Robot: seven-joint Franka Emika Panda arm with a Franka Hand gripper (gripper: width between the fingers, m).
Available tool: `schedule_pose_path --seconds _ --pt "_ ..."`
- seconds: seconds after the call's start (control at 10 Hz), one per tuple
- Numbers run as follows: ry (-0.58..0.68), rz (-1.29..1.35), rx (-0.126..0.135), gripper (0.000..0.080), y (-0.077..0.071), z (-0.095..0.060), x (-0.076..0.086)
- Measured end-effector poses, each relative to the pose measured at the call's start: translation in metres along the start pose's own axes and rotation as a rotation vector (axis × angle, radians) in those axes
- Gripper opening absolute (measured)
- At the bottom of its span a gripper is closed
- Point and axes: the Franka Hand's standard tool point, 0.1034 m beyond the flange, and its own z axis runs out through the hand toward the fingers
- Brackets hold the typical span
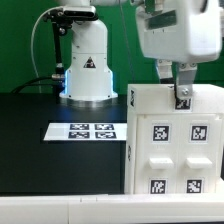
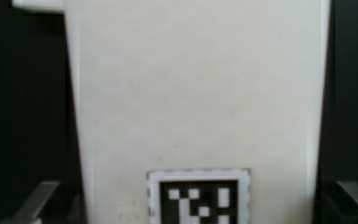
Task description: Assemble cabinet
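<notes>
Our tool (image 1: 183, 95) sits over the cabinet's (image 1: 176, 140) top edge at the exterior view's right of the tabletop (image 1: 40, 140); its fingers (image 2: 39, 203) straddle the panel, seemingly clamped.

cabinet (image 1: 172, 140) — smooth matt white plastic
</notes>
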Motion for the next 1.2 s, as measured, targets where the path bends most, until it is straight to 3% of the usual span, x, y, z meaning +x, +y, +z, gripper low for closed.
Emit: schedule_pose_path --seconds 0.2,0.3,0.4,0.5,0.6,0.8,1.2 --pt "-0.003 0.134 0.000 0.0553 -0.001 0.000 0.002" --pt "-0.002 0.121 -0.001 0.0612 0.000 0.001 0.001" --pt "-0.002 0.112 -0.001 0.0612 0.000 0.001 0.000" --pt "-0.006 0.082 0.001 0.0730 -0.001 -0.003 -0.003" --pt "-0.014 0.046 0.004 0.0786 -0.002 -0.014 -0.007" --pt "-0.035 0.022 0.030 0.0796 -0.008 -0.041 -0.013" --pt "-0.030 0.019 0.018 0.0797 -0.005 -0.032 -0.012"
